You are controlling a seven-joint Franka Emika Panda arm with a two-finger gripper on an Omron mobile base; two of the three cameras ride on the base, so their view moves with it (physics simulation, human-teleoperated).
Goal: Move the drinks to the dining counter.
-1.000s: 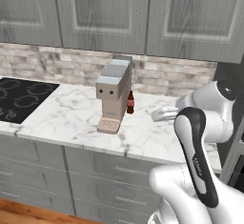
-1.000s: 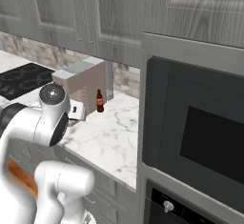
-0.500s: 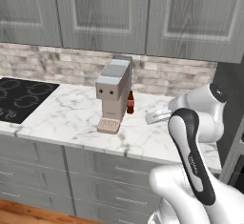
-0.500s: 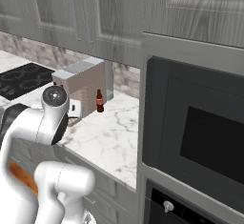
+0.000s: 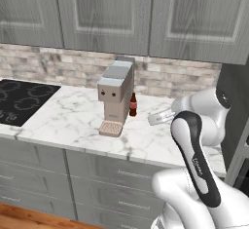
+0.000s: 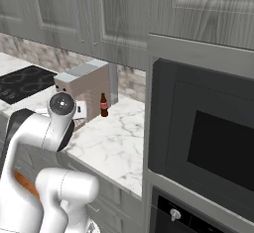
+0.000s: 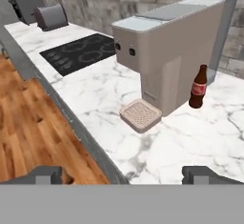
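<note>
A: Start with the big things. What carries the drink?

B: A white, grey-veined marble surface [image 5: 73,121] over grey drawer fronts, polished and hard, with a stone-tile backsplash behind and grey wood-grain cabinets above. A flat black cooktop [image 5: 19,101] is set into it on the far left of the left base view. To the right a dark built-in oven [image 6: 198,143] fills a tall cabinet.

A: And on the surface itself?

B: A boxy beige coffee machine [image 5: 115,99] with a ribbed drip tray at its foot. Just beside it, on the right side in the left base view, stands the beer bottle [image 5: 133,104], upright, slim, dark brown-red with a red label. It is close to the machine, but I cannot tell if they touch.

A: How will it handle?

B: My guess is light, rigid, smooth glass: slippery, easy to tip because it is tall on a narrow base, and breakable if dropped on marble. I would take it around the label band, square to the body, coming in from the open side away from the machine.

A: The fingers?

B: The gripper [image 7: 128,174] has its fingers spread wide, holding nothing, well short of the bottle.
</note>
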